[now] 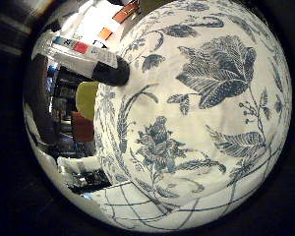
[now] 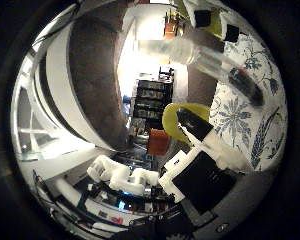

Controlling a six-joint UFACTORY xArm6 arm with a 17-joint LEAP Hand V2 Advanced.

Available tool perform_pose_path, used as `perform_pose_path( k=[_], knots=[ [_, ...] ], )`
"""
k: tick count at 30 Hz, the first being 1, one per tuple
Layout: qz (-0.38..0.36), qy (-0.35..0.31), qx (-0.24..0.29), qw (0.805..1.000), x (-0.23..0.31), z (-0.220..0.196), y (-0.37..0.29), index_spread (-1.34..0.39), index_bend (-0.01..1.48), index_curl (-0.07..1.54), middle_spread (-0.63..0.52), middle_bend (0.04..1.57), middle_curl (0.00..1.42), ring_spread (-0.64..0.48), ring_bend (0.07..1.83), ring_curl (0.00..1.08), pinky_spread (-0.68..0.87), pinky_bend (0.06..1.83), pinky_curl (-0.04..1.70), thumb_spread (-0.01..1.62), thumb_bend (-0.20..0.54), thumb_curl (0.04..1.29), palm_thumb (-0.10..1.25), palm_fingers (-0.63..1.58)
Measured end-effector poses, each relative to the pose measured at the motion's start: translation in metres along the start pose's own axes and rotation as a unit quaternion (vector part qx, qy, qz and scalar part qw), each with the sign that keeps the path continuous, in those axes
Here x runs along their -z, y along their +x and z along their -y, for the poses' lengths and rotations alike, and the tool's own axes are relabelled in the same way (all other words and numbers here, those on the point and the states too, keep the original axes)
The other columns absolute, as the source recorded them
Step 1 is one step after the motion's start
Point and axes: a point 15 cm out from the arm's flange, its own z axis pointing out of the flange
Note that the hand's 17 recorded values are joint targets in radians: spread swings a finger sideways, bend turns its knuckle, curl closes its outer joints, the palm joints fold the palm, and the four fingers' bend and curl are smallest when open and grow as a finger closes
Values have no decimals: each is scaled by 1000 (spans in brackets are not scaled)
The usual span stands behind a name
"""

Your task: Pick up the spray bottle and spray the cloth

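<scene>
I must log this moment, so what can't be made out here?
- Spray bottle: in both views, but its print is too blurred to read.
- Floral cloth: its far edges run past the little finger side view's rim.
- Hand: fingers cross both views, but its back stays unseen.

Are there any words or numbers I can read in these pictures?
None can be read.
Label with red and blue patches on the spray bottle: print too blurred.
Blue-flowered cloth: only a pattern, no words.
Shelves in the room behind: too small to tell.

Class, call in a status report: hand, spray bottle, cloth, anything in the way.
Hand holding the spray bottle. Spray bottle in view. Patterned cloth close under the palm. Nothing seen in the way.
</scene>
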Motion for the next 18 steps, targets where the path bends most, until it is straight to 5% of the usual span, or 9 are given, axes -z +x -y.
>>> perform_pose_path(
  k=[18],
  knots=[
    [-28, 46, 23, 998, 110, -11, -33, -270, 208, 456, -36, 591, 445, -3, 720, 346, 383, 463, 560, 1039, -21, 480, 780, 378]
  ],
)
